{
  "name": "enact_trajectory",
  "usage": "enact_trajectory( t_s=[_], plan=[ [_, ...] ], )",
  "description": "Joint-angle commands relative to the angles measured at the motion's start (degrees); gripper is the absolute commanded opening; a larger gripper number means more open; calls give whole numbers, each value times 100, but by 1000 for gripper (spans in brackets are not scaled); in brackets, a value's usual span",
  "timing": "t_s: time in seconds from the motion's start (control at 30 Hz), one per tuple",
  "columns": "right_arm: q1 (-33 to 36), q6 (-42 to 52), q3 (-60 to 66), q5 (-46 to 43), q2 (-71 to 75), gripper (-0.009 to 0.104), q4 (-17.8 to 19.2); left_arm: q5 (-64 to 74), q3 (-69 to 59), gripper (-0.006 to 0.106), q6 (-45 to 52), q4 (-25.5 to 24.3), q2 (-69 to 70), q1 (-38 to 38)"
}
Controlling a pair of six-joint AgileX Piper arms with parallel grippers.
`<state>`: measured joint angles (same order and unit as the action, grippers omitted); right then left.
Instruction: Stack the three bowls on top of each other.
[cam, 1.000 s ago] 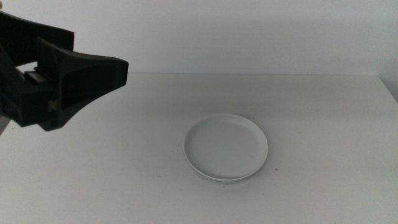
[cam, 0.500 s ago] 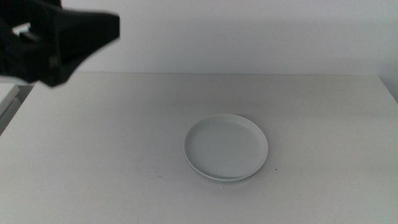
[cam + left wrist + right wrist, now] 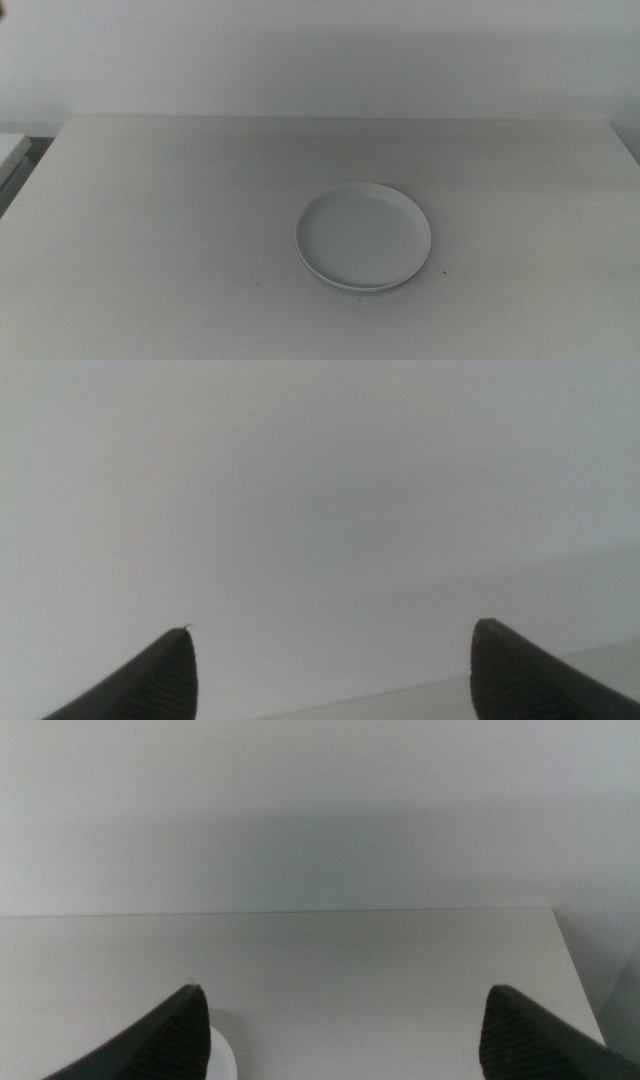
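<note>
A stack of bowls [image 3: 364, 238] sits on the pale counter [image 3: 160, 240], a little right of centre in the middle view and toward the near edge. The top bowl is shallow, round and plate-like, pale grey-white in this light, its low rim lying level. Beneath it, along the near side, a thin pale-green edge and a further rim line peek out, the bowls nested closely one inside the other; how many lie under the top one cannot be counted with certainty.

Neither arm appears in the middle view. The left gripper [image 3: 330, 660], seen only from its own wrist camera, has its two dark fingers [image 3: 150, 680] spread wide apart with nothing between them, facing a plain grey wall with a strip of counter edge low in the frame.

The right gripper [image 3: 345, 1025] likewise shows its fingers [image 3: 160, 1040] wide apart and empty. It looks out over the counter toward the wall, and a small curved white rim [image 3: 222, 1058] shows just beside one finger, too little of it in frame to identify.
</note>
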<state>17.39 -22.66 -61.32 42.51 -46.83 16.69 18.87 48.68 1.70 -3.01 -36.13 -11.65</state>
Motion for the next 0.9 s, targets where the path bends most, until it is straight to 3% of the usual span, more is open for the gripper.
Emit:
enact_trajectory(
  t_s=[0.0,0.17,0.87],
  plan=[
    [-32,-2,34,-49,19,81,37,102,-7,94,-69,-49,161,236],
    [-32,-2,34,-49,19,81,37,235,-7,94,-217,-49,345,546],
    [-32,-2,176,-296,158,81,165,145,-7,94,-217,-103,451,557]
  ],
)
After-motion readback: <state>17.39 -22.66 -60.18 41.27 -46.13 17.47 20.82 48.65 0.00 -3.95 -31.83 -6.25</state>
